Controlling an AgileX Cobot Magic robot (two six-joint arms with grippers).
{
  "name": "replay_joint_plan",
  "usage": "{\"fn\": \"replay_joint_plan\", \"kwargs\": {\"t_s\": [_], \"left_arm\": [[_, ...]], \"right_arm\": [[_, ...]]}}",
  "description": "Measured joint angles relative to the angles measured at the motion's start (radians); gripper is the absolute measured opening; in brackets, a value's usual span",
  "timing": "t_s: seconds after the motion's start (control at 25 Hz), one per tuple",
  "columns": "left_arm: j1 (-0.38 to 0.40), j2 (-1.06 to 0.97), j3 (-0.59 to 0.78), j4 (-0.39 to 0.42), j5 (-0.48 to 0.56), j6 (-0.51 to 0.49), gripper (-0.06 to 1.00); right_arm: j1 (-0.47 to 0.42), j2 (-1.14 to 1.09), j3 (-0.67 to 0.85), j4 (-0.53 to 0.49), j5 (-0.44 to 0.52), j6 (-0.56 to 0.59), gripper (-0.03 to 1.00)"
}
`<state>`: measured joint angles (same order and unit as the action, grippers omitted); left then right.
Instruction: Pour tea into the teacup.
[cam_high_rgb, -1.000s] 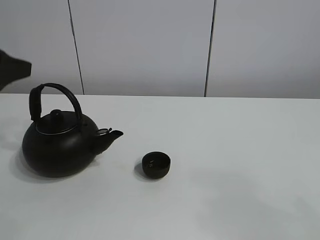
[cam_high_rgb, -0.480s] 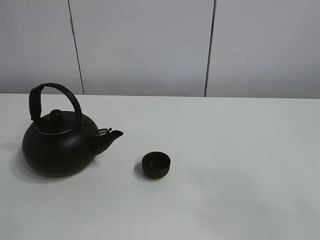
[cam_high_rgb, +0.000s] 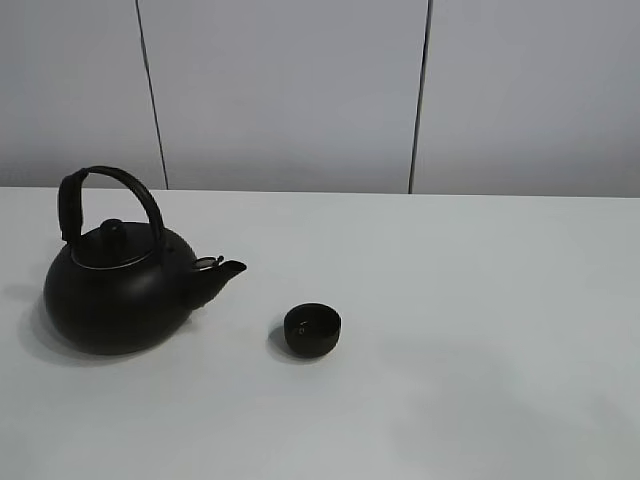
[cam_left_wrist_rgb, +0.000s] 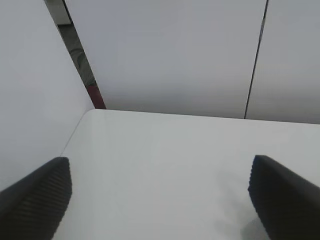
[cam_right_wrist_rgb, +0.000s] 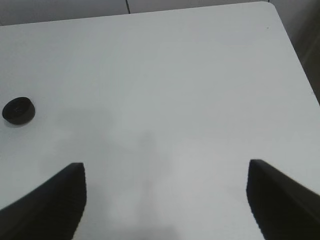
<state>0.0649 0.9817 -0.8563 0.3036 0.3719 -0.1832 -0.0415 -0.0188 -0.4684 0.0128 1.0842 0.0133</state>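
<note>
Two things on the surface: a teapot (cam_high_rgb: 118, 288) at the left and a teacup (cam_high_rgb: 312, 330) near the middle, both black, standing apart.
Surface: white table (cam_high_rgb: 480, 300), smooth and matte, bare around both vessels; soft shadows lie under each. Its rounded corners show in the wrist views.
Room: pale grey wall panels (cam_high_rgb: 285, 95) behind the far edge, split by two thin dark vertical seams.
Writing: no brand, label or lettering can be read on anything.
Teapot: large, round-bodied, upright, with an arched handle raised over a knobbed lid; spout points right, toward the teacup.
Teacup: small, round, matte black, handleless, low and bowl-like. It stands upright just right of the spout's tip and a little nearer the camera, not touching the teapot. A faint glint shows inside; whether it holds liquid I cannot tell. The right wrist view shows it far off to one side.
Left gripper (cam_left_wrist_rgb: 160, 195): released, ribbed black fingers (cam_left_wrist_rgb: 35, 195) spread wide over bare table, nothing between them.
Right gripper (cam_right_wrist_rgb: 165, 200): fingers apart, grasping nothing, above bare table well to the right of the teacup.
</note>
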Motion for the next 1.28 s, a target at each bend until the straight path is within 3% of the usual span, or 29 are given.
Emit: {"fn": "replay_joint_plan", "kwargs": {"t_s": [0.2,0.6,0.76,1.04,1.28], "left_arm": [[0.000,-0.222,0.070,-0.043,0.048,0.036,0.69],[-0.017,-0.683,0.142,-0.162,0.394,0.109,0.69],[-0.047,-0.842,0.169,-0.151,0.576,0.108,0.69],[-0.051,-0.999,0.181,-0.063,0.860,0.098,0.69],[-0.051,-0.999,0.208,-0.066,0.907,0.057,0.69]], "right_arm": [[0.000,0.000,0.000,0.000,0.000,0.000,0.60],[0.000,0.000,0.000,0.000,0.000,0.000,0.60],[0.000,0.000,0.000,0.000,0.000,0.000,0.60],[0.000,0.000,0.000,0.000,0.000,0.000,0.60],[0.000,0.000,0.000,0.000,0.000,0.000,0.60]]}}
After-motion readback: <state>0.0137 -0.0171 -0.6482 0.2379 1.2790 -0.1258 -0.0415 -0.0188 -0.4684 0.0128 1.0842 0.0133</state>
